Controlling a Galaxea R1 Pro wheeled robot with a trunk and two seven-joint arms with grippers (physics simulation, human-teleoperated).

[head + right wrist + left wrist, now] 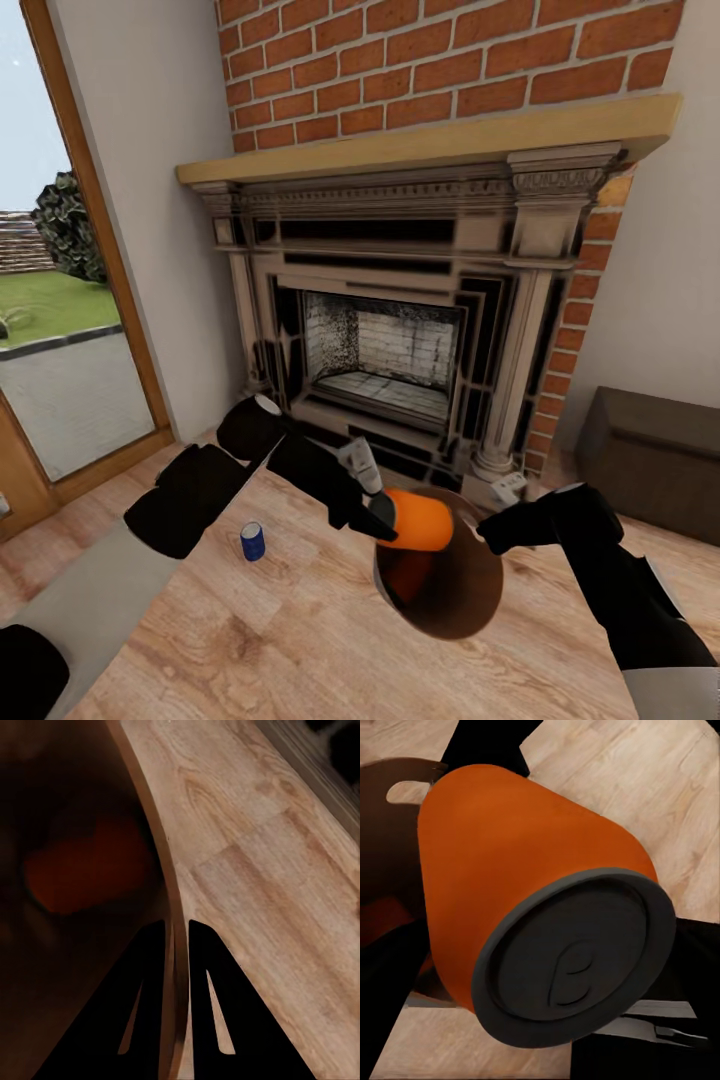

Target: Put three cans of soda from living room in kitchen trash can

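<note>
A: L hand (385,508) – what's it doing?
B: Gripping an orange can (418,519), lying sideways over the bin (470,610) mouth.
A: R hand (176,937)?
B: Pinching the bin's rim, a finger each side. Another orange can (71,874) is sitting inside.
A: Blue can (252,541)?
B: Standing on the wood floor (280,640), near the fireplace (400,330).

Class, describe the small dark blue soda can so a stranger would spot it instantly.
Start at the brick-backed fireplace, then look down to the wood floor in front. The small dark blue soda can with a silvery top stands upright there, beside the left arm, the only blue can; the others are orange.
</note>
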